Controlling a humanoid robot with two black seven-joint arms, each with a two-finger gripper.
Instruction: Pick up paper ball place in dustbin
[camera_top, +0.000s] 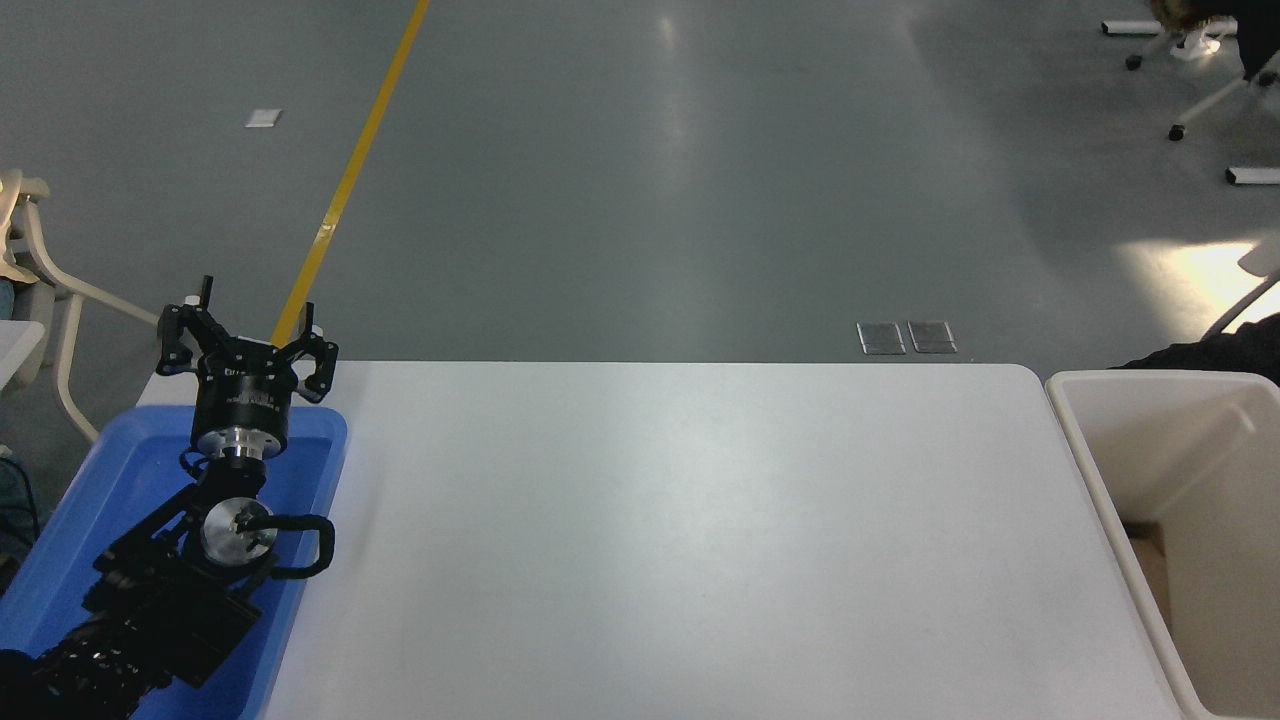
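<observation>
The dustbin (1090, 455), a deep cream-white bin with a thick rim, stands just off the table's right end and is cut off by the picture's right edge. The paper ball is out of view. No right gripper shows; only a dark shape (1215, 350) lies at the right edge behind the bin's far rim. At the lower left my left arm is parked over the blue tray, and its gripper (245, 328) points away from me with its fingers spread open and nothing between them.
A shallow blue tray (320, 440) lies at the table's left end under the left arm. The white table (680, 540) spans the middle. A flat brown patch (1150, 560) shows low inside the bin. Chairs stand on the grey floor beyond.
</observation>
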